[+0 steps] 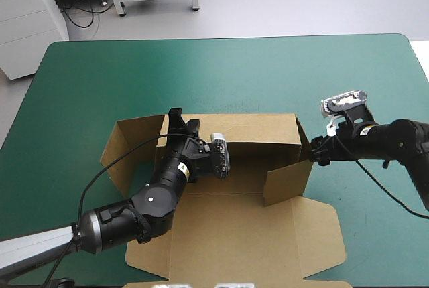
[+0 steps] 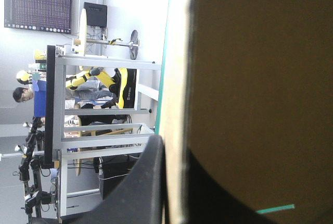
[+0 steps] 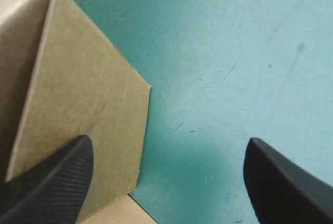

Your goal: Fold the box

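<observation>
The table (image 1: 281,67) with its teal-green cover fills the high view. The box (image 1: 248,228) lies toward 6 o'clock from the table's middle, at the near edge. It is partly set up. The back wall stands upright along its 12 o'clock side, and a shorter wall stands at about 3 o'clock. A side flap leans outward at 9 o'clock. A broad sheet with flaps lies flat toward 6 o'clock.

The left arm comes in from 8 o'clock. The left gripper (image 1: 181,124) sits at the box's 10 o'clock corner, at the left end of the back wall. In the left wrist view the left gripper (image 2: 174,146) is all but closed on the box (image 2: 260,78). The pale cut edge of the board runs up between the black fingers (image 2: 148,182), one on each face of the sheet.

The right arm reaches in from 3 o'clock. The right gripper (image 1: 315,153) is just outside the box's 2 o'clock corner. In the right wrist view the right gripper (image 3: 169,141) stands wide apart and holds nothing. One of its fingers (image 3: 52,182) lies in front of a brown panel of the box (image 3: 78,99), though I cannot tell whether it touches. The other is over bare table (image 3: 234,52). The panel's free edge falls in the gap between them.
</observation>
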Tool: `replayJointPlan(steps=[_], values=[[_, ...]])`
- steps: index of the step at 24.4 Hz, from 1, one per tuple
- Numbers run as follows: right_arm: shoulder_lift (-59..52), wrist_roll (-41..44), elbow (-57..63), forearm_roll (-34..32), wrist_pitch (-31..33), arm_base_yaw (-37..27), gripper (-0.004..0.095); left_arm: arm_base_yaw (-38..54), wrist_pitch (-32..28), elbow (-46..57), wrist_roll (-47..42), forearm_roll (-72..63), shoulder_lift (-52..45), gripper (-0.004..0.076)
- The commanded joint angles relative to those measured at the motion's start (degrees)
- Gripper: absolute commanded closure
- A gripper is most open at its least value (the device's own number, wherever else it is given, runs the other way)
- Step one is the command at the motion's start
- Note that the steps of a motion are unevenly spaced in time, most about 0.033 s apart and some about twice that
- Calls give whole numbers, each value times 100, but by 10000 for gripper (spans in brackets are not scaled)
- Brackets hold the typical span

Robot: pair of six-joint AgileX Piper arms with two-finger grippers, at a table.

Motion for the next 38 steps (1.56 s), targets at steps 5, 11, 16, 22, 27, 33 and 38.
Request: replayJointPlan(steps=[5,11,16,22,27,33,38], values=[[-728,-450,433,327,-516,-64,174,-28,192,-152,-8,125,45,756],[-918,-658,450,499,-342,-64,174,-28,154,-152,-8,125,255,756],[-922,-1125,450,945,-61,-64,174,-28,143,-152,-8,125,277,756],[-728,-1661,450,1749,-111,-25,174,-28,154,-152,-8,145,277,756],[-360,-1738,450,1821,-546,600,174,-28,38,-152,-8,101,277,756],[-360,-1771,450,1500,-1124,1245,174,-28,-22,-152,-8,-25,277,756],[-360,-908,450,477,-1331,1401,268,-28,-82,-152,-8,-264,277,756]])
